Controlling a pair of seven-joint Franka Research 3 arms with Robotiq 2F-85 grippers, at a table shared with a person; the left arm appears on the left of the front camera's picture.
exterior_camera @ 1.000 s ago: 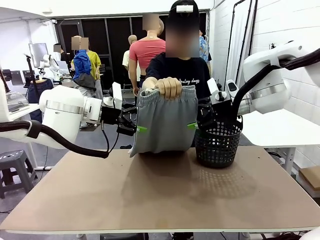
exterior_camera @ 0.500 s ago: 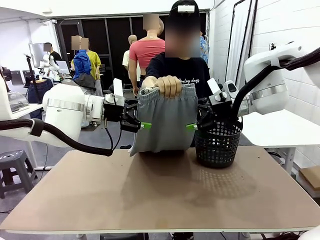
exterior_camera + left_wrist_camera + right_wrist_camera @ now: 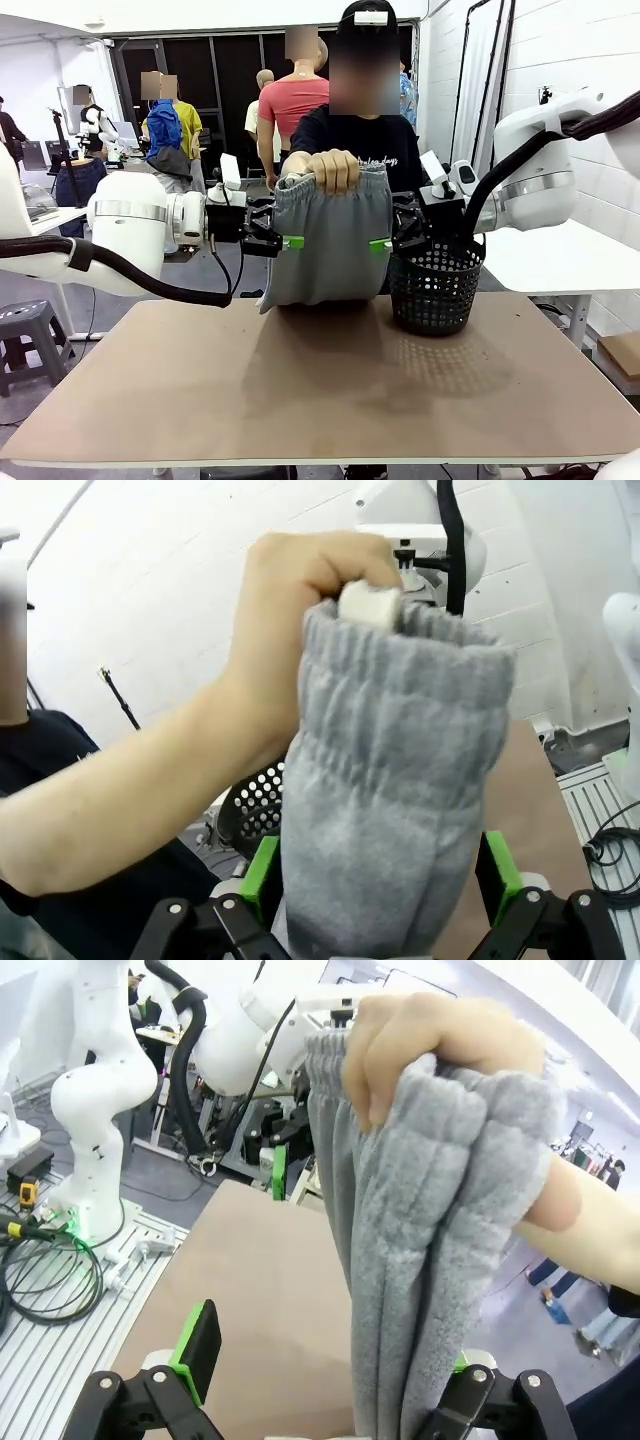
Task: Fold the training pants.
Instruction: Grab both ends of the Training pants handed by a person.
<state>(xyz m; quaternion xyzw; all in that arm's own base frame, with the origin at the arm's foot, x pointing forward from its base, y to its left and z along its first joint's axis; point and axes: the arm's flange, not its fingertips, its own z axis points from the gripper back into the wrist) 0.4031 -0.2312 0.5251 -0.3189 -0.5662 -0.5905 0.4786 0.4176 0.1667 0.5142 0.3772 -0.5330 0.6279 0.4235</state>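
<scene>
training pants (image 3: pixel 390 780) cut off below, basket (image 3: pixel 255 802) mostly hidden

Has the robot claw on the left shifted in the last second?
Yes. The left gripper has risen and edged right, toward the basket, its open jaws now around the side of the grey pants.

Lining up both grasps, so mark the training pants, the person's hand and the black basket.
training pants (image 3: pixel 330 245): front view, middle of the hanging grey cloth.
person's hand (image 3: pixel 338 172): front view, knuckles clenched on the waistband.
black basket (image 3: pixel 435 300): front view, its mesh front wall.
</scene>
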